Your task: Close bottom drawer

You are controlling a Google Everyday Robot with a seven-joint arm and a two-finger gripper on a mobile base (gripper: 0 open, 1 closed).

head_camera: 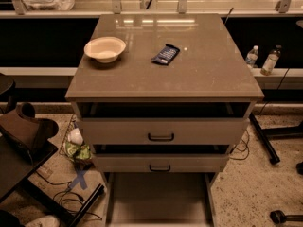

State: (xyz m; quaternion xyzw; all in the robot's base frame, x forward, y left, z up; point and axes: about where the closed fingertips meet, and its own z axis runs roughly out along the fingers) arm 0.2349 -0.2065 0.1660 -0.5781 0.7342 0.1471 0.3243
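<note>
1. hand: nowhere inside the camera view, so cannot tell whether released, clenched or grasping anything; nothing here can be placed relative to it.
2. wide grey-beige bottom drawer: lowest of three, pulled far out of the cabinet toward the camera. plain bare inside seen from above, between its two side walls. runs down to the lower edge of the view, with the front panel cut off there.
3. grey-beige middle drawer: directly above the bottom drawer, out a little, with a dark gap along its top and a small dark bar handle at the centre of its front.
4. grey-beige top drawer: also ajar, with a dark gap between it and the slab above, and the same kind of bar handle.
5. glossy grey-brown table: forms the top of the cabinet. carries a round cream bowl at the rear left and a dark blue snack packet lying flat near the middle, the two well apart.
6. two clear plastic bottles: upright on the ledge to the right of the table, near each other.
7. crumpled green and white wrappers: on the speckled floor by the cabinet's lower left corner, with a blue tape cross just in front.
8. bulky dark brown shape: at the far left on a black stand; cannot tell what it is.
</note>
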